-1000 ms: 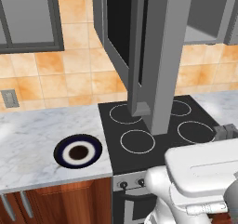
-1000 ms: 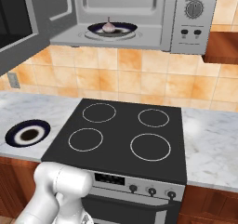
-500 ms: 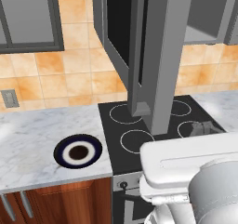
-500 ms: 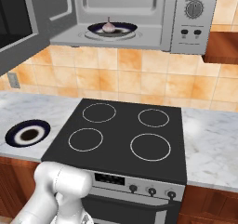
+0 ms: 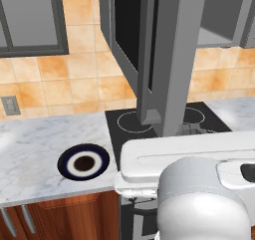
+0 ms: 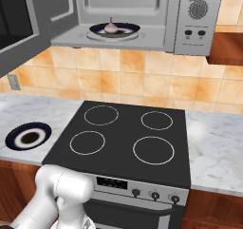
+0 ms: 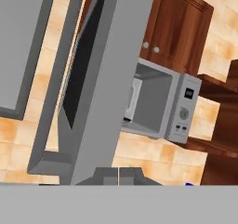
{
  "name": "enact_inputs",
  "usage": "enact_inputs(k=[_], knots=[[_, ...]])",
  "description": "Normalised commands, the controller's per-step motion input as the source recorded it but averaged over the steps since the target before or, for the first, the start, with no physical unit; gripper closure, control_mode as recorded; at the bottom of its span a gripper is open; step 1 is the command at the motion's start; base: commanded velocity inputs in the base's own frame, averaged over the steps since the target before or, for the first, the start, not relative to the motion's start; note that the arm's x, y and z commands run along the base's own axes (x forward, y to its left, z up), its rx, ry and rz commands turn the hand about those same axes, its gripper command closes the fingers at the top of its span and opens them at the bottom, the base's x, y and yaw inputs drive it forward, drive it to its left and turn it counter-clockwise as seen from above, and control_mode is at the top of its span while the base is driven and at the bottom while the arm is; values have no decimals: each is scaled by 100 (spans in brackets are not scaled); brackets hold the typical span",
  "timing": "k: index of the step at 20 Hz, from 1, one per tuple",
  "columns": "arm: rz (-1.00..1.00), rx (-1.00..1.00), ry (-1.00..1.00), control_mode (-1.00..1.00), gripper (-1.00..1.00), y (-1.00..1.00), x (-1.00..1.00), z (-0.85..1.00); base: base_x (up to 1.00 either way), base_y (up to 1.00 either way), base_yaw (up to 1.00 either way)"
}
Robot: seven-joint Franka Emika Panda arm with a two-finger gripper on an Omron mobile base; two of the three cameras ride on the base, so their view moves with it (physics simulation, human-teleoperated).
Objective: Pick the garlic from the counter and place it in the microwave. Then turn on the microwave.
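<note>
The garlic (image 6: 110, 27) is a small pale bulb sitting on a dark plate (image 6: 124, 31) inside the microwave (image 6: 142, 38), whose cavity stands open. The microwave door (image 6: 19, 23) is swung wide to the left and appears edge-on as a grey slab (image 5: 167, 60) in the left base view. In the hand view my gripper (image 7: 118, 175) is shut with nothing between its tips, facing the door (image 7: 88, 79) close ahead. Beyond the door are the open cavity (image 7: 153, 104) and the control panel (image 7: 183, 109).
A black four-ring stovetop (image 6: 123, 142) lies below the microwave. A dark-blue plate with a white ring (image 6: 28, 138) rests on the marble counter (image 6: 213, 147) to its left. My white arm (image 5: 189, 184) looms in the near foreground. Wall cabinets flank the microwave.
My arm's white body has swung left and grown larger in the left base view. The garlic, door and plate have not moved.
</note>
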Motion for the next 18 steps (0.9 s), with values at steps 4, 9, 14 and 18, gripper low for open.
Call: enact_inputs(k=[4, 9, 14, 18], knots=[[-8, 0, -1, -100, 100, 18, 22, -4, 0, 0, 0], [-8, -2, -4, -100, 100, 21, 21, -12, 0, 0, 0], [-8, -1, -6, -100, 100, 26, 14, -5, 0, 0, 0], [-8, 0, -4, -100, 100, 22, 19, -1, 0, 0, 0]])
